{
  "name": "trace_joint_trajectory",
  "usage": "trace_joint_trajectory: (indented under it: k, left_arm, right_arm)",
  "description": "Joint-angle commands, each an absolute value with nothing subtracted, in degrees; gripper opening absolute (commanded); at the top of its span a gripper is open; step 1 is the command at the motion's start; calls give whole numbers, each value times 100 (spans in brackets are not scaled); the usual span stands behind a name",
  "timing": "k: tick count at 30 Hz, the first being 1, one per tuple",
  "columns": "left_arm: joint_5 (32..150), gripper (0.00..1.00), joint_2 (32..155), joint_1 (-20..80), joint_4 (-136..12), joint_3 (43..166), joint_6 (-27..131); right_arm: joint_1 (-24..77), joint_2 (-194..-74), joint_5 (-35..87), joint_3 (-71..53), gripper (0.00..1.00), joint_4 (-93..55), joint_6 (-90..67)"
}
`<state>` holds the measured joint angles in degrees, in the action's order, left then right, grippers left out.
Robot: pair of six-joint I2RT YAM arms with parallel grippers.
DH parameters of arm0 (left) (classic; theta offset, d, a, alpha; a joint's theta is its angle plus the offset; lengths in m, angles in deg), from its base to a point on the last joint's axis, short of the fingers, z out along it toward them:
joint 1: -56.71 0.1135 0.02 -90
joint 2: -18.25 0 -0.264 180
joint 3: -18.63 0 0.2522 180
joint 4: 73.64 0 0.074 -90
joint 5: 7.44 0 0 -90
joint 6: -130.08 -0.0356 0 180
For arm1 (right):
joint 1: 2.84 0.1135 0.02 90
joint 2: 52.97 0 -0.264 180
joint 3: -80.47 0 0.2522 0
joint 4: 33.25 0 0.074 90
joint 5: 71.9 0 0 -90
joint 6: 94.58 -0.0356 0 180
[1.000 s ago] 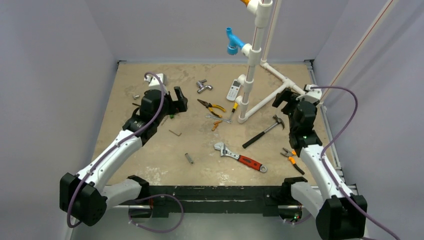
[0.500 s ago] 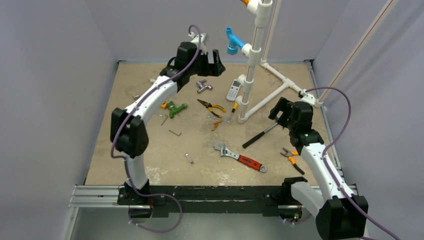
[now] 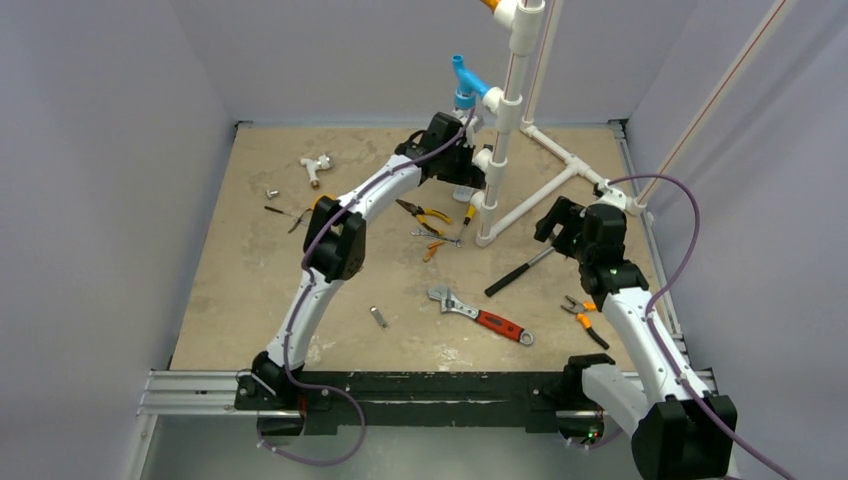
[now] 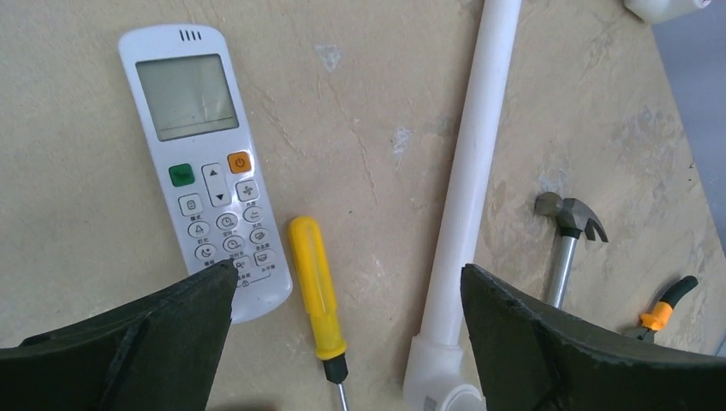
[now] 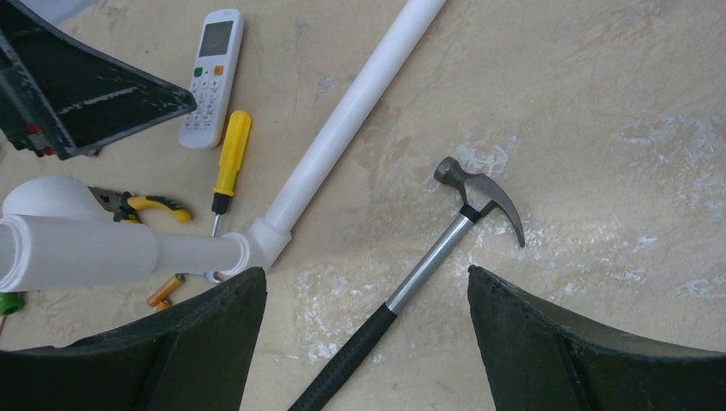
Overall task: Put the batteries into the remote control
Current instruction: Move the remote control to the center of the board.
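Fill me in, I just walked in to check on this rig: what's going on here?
Nothing is held yet. The left gripper hovers, jaws open, over the small white plastic remote control, which lies buttons-up beside a yellow-handled screwdriver and the white plastic pipe frame. The right gripper hangs, jaws open, above the steel claw hammer with a black grip. The two small orange cylindrical batteries lie loose on the tan table, away from the remote.

On the remote control [image 4: 205, 171], upper left of my left wrist view, I read a power sign on the orange button [image 4: 239, 161] and up and down arrows on the key [image 4: 214, 184] beside it. The small print under the other buttons is too fine for me to read.
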<state>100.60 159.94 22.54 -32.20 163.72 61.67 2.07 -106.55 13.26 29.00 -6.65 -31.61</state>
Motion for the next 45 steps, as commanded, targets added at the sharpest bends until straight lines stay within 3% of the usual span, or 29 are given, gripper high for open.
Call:
trace_joint_trajectory:
  k: [1, 10, 26, 45]
  left_arm:
    - [10187, 98, 16293, 2339, -3299, 16962, 6497]
    - [9344, 94, 16587, 2349, -3365, 17028, 7032]
    - [9175, 84, 16943, 2366, -2508, 17639, 7328]
    - [9483, 58, 17166, 2375, -1787, 17752, 7407]
  right_arm:
    - [225, -10640, 1420, 2808, 86, -786, -3161]
    - [219, -10697, 1608, 2938, 85, -958, -3241]
    - [220, -10853, 1944, 3001, 85, -1084, -3391]
    - [226, -10995, 2120, 3071, 84, -1145, -3594]
